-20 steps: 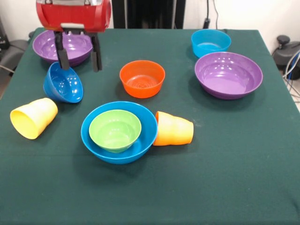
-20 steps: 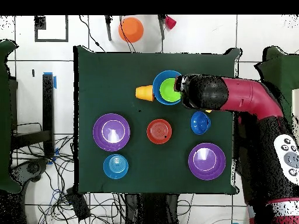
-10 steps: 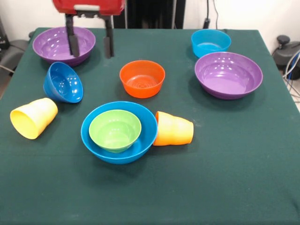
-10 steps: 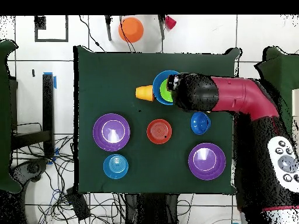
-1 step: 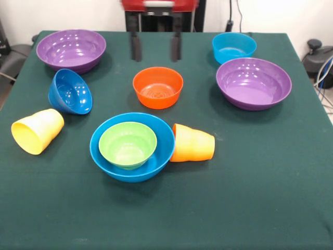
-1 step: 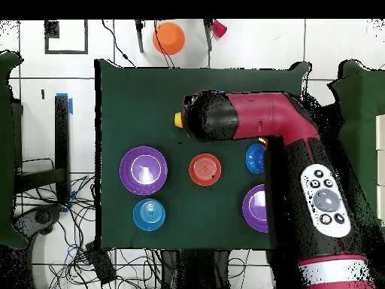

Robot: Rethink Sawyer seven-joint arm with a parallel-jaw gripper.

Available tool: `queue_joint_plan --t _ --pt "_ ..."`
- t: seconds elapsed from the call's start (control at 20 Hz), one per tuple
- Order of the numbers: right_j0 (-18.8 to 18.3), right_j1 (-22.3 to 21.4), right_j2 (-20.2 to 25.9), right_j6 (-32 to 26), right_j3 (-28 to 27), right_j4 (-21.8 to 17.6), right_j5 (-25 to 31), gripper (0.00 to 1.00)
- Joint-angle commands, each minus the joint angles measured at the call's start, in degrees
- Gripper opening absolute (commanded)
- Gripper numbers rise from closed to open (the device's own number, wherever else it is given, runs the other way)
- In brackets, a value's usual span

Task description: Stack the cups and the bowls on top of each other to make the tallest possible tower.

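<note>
Showing a green-clothed table (image 5: 270,208) with bowls and cups unstacked save one nested pair: green bowl (image 5: 128,144) seated upright inside large blue bowl (image 5: 132,147), near the front centre. Orange cup (image 5: 192,143) on its side, touching the large blue bowl's right rim, long axis roughly left to right, mouth apparently toward the bowl. Yellow cup (image 5: 37,130) also on its side at the left edge, well apart, mouth opening toward the lower left. Dark blue bowl (image 5: 69,91) tipped on its rim just above the yellow cup, hollow facing forward, empty. Orange bowl (image 5: 157,87) upright and empty at the centre. Two purple bowls upright and empty: far-left purple bowl (image 5: 71,50) and right purple bowl (image 5: 253,83), with cyan bowl (image 5: 234,47) just behind the latter, also empty. Gripper (image 5: 155,46) hanging high above the cloth in front of the orange bowl, its two dark fingers (image 5: 136,46) spread wide apart with nothing between them. Seen from overhead, arm (image 6: 256,120) covering the nested pair, only a sliver of the orange cup showing.
</note>
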Motion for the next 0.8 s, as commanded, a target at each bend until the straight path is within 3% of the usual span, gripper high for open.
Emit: queue_joint_plan --t 0.05,0.25,0.45,0.6,0.8 --pt "4.3 4.5 -4.6 7.2 -1.9 -3.0 -0.4 1.00" --pt "5.4 8.7 -5.7 6.9 -4.6 -3.1 -2.9 1.00" --pt "2.5 12.9 -2.9 2.0 -5.9 -0.9 -3.5 1.00" --pt "2.3 14.3 -3.3 2.4 -6.5 -1.4 -5.2 1.00" --pt "0.8 15.4 -2.1 3.1 -6.0 0.8 -6.3 1.00"
